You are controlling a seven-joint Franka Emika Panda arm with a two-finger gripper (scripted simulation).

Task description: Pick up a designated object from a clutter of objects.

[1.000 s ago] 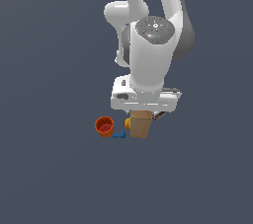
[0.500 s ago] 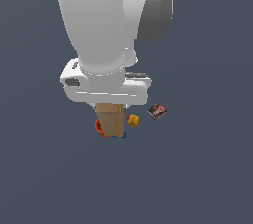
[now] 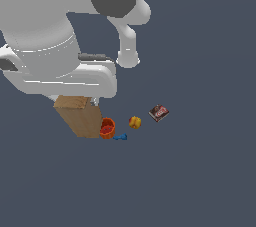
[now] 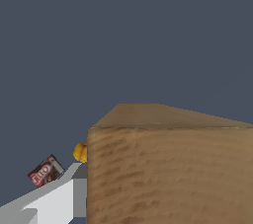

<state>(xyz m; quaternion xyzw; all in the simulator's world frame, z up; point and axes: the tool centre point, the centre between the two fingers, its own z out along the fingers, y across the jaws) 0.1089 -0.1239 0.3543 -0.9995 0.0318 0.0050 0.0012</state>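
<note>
Between the clenched fingers [image 4: 54, 201], the tan box [image 3: 80, 116], beside the orange-red cup [image 3: 107, 128].

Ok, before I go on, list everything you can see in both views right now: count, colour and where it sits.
Tan-brown cardboard-like rectangular box: one, tan-brown, directly under the arm's hand, filling much of the wrist view.
Orange-red round cup: one, orange-red, against the box's side toward the exterior view's right; touching or only overlapping cannot be told.
Tiny blue piece: one, blue, just below the cup in the exterior view.
Yellow-red fruit-like lump: one, yellow with red, to the exterior view's right of the cup, apart from it.
Dark red-black flat packet: one, dark red-black, farthest to the exterior view's right.
Franka arm: one, white and grey, upper part of the exterior view's left; one pale finger shows beside the box.
</note>
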